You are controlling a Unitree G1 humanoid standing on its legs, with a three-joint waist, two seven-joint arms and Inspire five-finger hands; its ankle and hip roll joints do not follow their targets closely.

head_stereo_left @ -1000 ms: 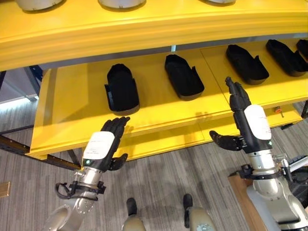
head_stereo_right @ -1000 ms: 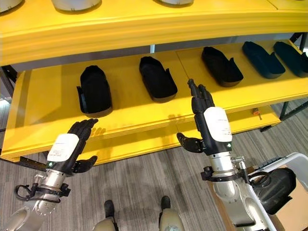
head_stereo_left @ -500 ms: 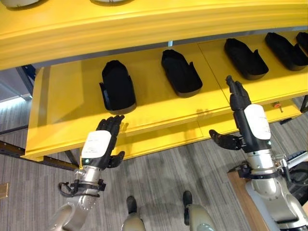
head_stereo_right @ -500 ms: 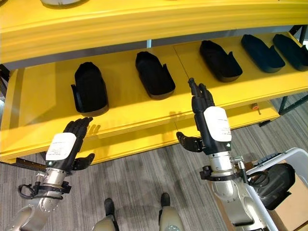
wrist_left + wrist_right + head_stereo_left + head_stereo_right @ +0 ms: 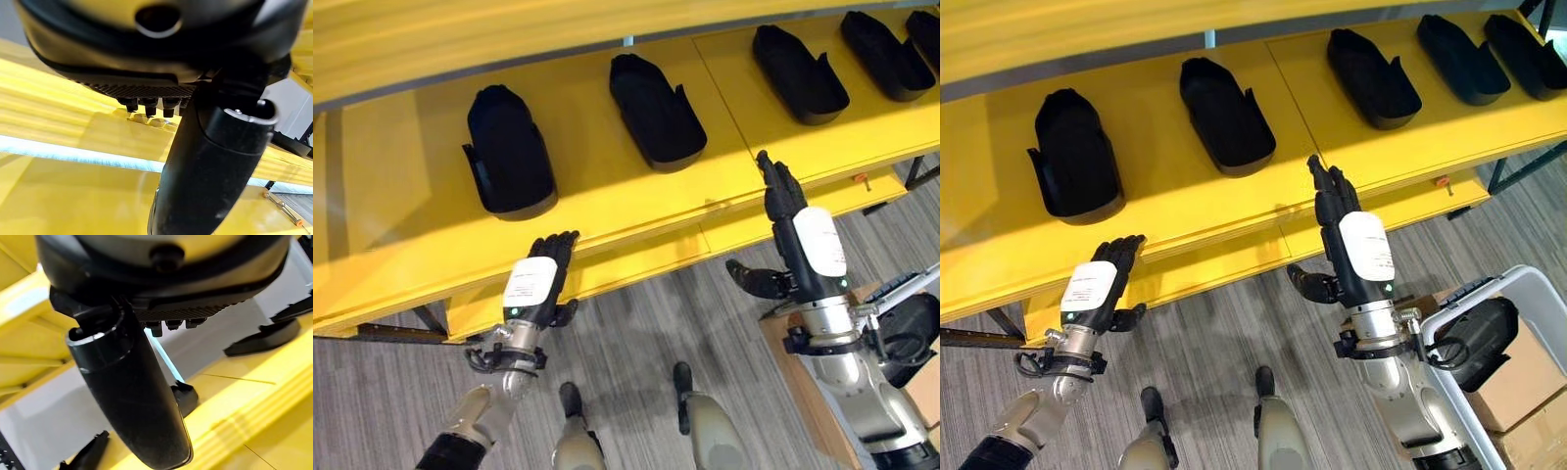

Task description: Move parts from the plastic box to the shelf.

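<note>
At the yellow shelf edge, both empty: left robot hand and right robot hand released, drawn back from black parts already placed.

We hold our left hand at the lower left of the head view, fingers straight and together, thumb out, empty. Our right hand stands right of centre, fingers straight and pointing up the frame, thumb spread sideways, empty too.
</note>
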